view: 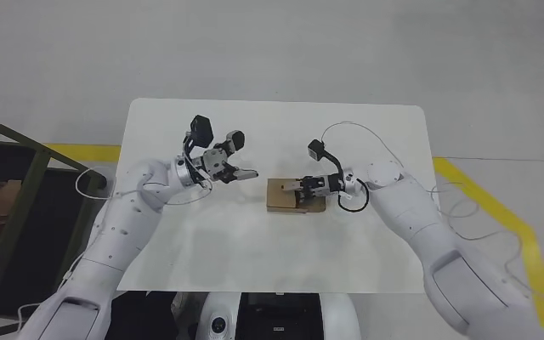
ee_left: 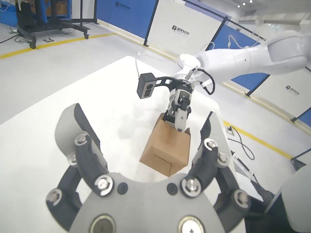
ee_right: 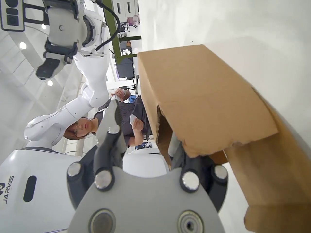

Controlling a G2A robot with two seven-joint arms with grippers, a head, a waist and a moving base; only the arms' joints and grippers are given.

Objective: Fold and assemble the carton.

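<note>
The carton (ee_left: 167, 146) is plain brown, the table (ee_left: 48, 127) white, the left tool (ee_left: 143, 113) grey and black.

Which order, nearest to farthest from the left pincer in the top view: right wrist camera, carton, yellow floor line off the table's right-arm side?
From the left pincer:
1. carton, on the table, right next to it.
2. right wrist camera, past the carton's near end.
3. yellow floor line, off the table on the right-arm side, plainly farthest.
</note>
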